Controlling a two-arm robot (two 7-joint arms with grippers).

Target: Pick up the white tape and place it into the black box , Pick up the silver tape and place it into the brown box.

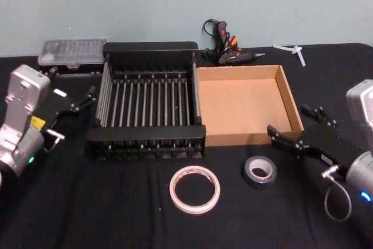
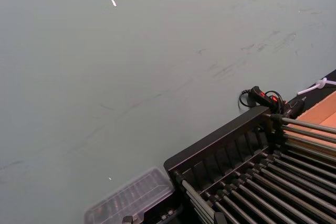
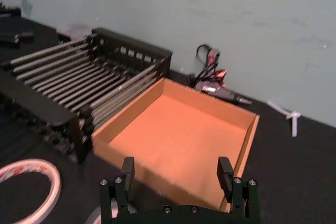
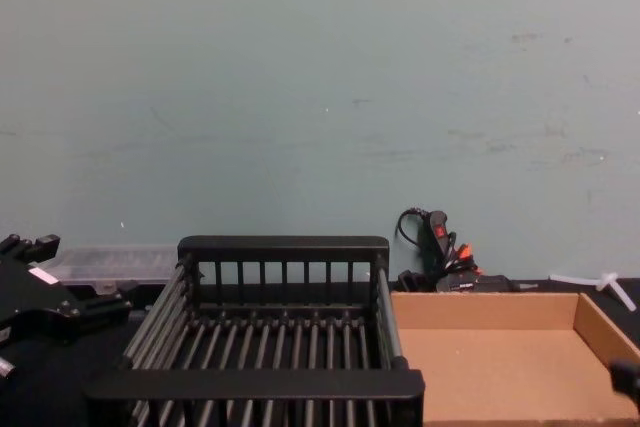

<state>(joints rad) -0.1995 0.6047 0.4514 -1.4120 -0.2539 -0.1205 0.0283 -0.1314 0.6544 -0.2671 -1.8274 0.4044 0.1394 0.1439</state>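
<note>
Probably light, stiff, smooth-sided: white tape [image 1: 195, 189] and silver tape [image 1: 260, 172] flat before black box [image 1: 150, 48] and brown box [image 1: 289, 94]; pinch across rim; right gripper [image 3: 178, 173] spread, left gripper [image 1: 87, 97] unclear.

Against the pale green wall [image 4: 320, 77] lies a black-and-orange glue gun [image 1: 228, 51] with its coiled cord. A clear plastic case [image 1: 72, 52] sits far left on the black tablecloth [image 1: 87, 202], white plastic pieces [image 1: 293, 51] far right.
</note>
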